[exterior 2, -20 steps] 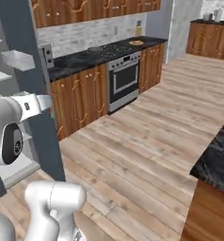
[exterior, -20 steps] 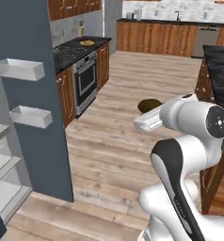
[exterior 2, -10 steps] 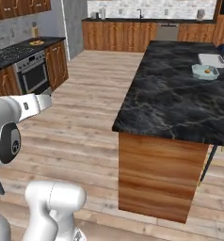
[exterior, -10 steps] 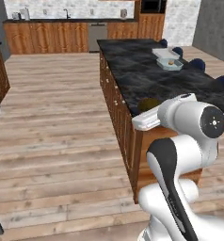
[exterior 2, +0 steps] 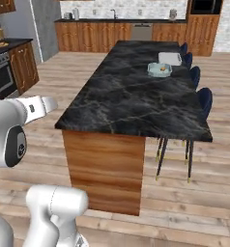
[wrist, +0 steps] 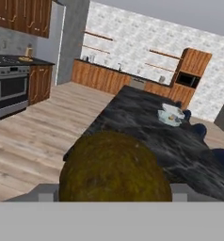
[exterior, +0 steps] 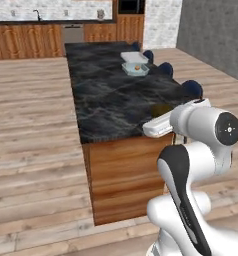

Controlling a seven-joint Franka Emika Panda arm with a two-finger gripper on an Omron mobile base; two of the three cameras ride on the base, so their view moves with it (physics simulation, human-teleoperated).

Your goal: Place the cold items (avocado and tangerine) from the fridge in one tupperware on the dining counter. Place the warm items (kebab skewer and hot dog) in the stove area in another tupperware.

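The fingers [wrist: 115, 200] hold the avocado [wrist: 115, 167], a round brownish-green fruit, out in front of the near end of the dark marble desk [exterior 2: 131, 99]. Toward the far right edge of the desk stands a clear tupperware [exterior 2: 160, 70] with something orange inside, a second tupperware [exterior 2: 170, 58] just behind it.

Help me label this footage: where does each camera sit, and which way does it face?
Left base view: behind the arm's left, facing the dining counter; white arm lower right.
Right base view: behind its right, same counter; arm lower left.
Hand view: on the hand, past a held avocado toward the counter.
All share the tupperware.
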